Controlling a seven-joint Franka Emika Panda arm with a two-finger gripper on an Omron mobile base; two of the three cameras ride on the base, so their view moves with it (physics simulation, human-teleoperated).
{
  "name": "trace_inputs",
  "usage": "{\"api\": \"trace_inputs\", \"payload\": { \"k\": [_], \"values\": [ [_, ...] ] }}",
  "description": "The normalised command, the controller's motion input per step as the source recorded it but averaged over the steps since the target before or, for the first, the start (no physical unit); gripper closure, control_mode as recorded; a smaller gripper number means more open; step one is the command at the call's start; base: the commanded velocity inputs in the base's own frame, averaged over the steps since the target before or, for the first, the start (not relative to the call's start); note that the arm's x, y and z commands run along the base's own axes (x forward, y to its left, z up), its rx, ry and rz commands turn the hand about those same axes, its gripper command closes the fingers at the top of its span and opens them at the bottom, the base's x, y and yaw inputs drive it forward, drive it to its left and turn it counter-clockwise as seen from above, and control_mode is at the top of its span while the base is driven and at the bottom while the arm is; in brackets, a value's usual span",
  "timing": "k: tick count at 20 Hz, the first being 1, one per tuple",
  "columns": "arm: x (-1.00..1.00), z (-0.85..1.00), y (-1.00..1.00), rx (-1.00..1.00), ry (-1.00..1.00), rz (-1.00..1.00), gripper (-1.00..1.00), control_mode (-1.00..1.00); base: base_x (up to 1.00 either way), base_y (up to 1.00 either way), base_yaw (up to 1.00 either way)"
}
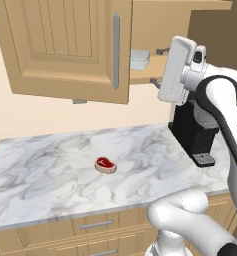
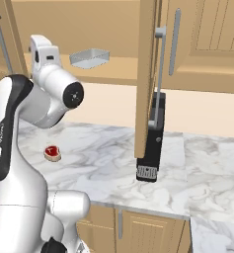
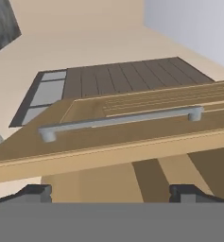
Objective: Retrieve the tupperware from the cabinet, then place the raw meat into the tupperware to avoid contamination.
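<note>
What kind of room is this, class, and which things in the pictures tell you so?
Most likely a kitchen, a rendered one: a marble counter with wooden drawers below, a light-wood wall cabinet above it, a black coffee machine on the counter, and raw meat lying out.

Nothing readable anywhere, honestly. The robot's dark forearm cover (image 2: 1, 133) has a tiny vertical light marking that could be a logo, but it's way too small to make out. No labels on the cabinet (image 1: 65, 45) doors, nothing on the black coffee machine (image 1: 195, 135), no print on the tupperware (image 2: 90, 58) up on the shelf, and the marble counter (image 1: 50, 170) is just veining, no signs or numbers.
</note>
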Motion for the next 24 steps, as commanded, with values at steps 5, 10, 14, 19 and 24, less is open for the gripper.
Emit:
{"api": "trace_inputs", "payload": {
  "k": [5,10,14,19,24],
  "values": [
    [0.02,0.0,0.07,-0.05,0.05,0.11,-1.0,-1.0,0.0,0.0,0.0],
    [0.03,0.0,0.08,-0.05,0.01,0.07,-1.0,-1.0,0.0,0.0,0.0],
    [0.13,0.0,0.0,-0.01,0.0,0.0,-1.0,-1.0,0.0,0.0,0.0],
    [0.16,-0.01,0.04,0.0,0.0,0.0,-1.0,-1.0,0.0,0.0,0.0],
    [0.21,-0.03,0.07,0.0,0.0,0.0,-1.0,-1.0,0.0,0.0,0.0]
  ]
}}
